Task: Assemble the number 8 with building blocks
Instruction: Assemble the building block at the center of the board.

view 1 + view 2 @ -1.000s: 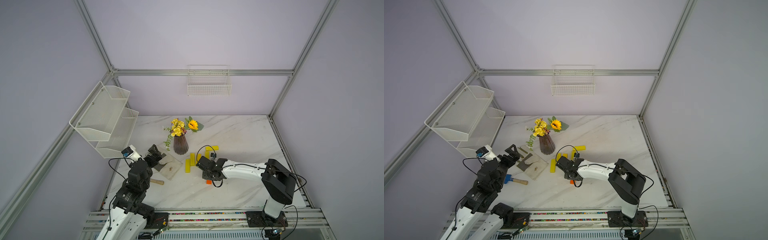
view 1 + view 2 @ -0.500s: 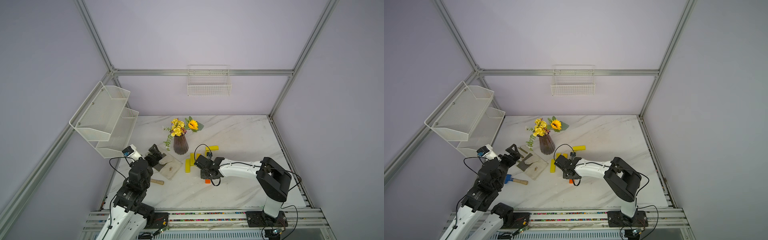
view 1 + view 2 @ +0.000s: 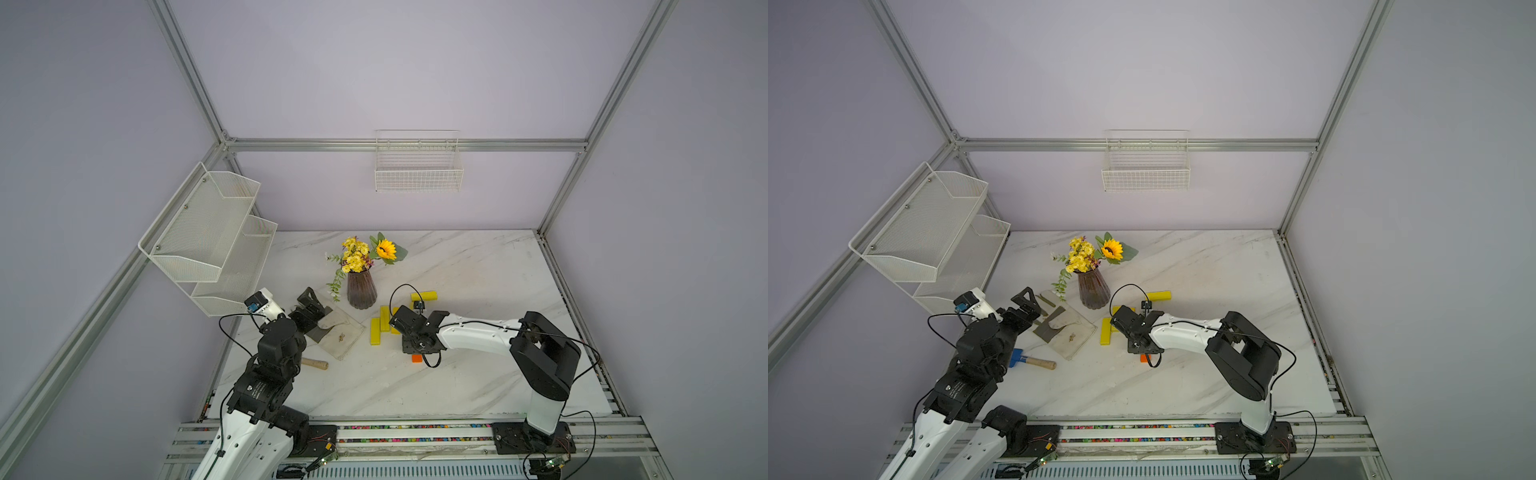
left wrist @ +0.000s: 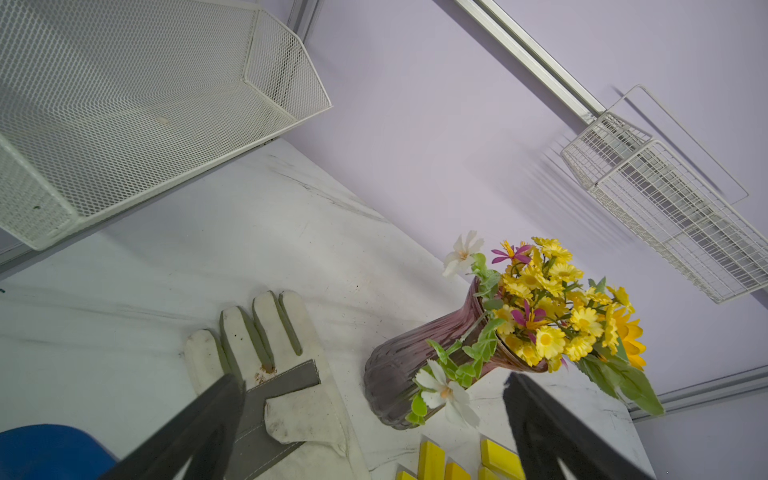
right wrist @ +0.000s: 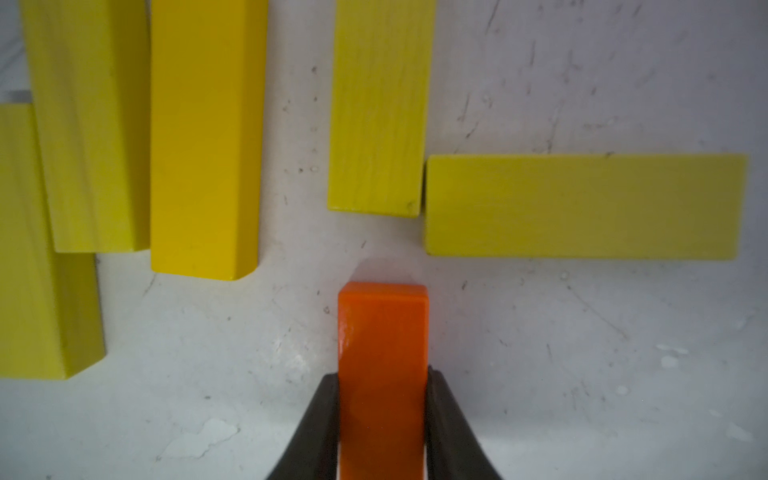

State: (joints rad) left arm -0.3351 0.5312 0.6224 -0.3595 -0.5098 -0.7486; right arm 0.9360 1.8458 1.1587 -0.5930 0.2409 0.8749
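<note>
Marble tabletop (image 3: 478, 270): right gripper (image 5: 382, 374) pinches orange bar (image 3: 417, 358), 5 o'clock of yellow bars (image 3: 375, 331) (left gripper (image 4: 374, 377) wide, empty); assembly seems about half done.

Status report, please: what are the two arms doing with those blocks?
Right end effector shut on orange block. Left end effector open, empty. Yellow blocks close ahead, not touching.

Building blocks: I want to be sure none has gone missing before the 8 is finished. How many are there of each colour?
yellow blocks: 6 (five in the right wrist view, one more farther back in a top view)
orange block: 1
Total: 7
</note>
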